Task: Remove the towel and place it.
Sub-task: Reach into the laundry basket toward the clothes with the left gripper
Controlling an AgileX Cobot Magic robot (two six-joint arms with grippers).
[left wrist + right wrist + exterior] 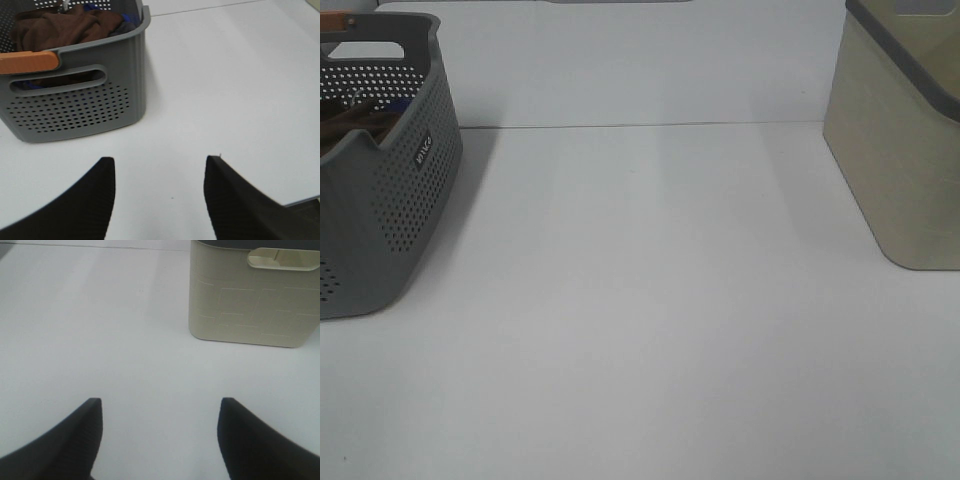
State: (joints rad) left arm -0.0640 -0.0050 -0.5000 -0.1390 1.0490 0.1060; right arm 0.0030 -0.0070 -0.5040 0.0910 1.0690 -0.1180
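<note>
The towel [60,27] lies bunched inside the grey basket [75,107] at the far left of the counter [640,320]. The left hand [159,167] and the right hand [160,407] are both spread apart over the counter, holding nothing; a beige bin [895,160] stands far right

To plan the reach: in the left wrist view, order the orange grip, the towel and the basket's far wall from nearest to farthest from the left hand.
1. Orange grip, on the near rim.
2. Towel, inside the basket.
3. Far wall, behind the towel.
</note>
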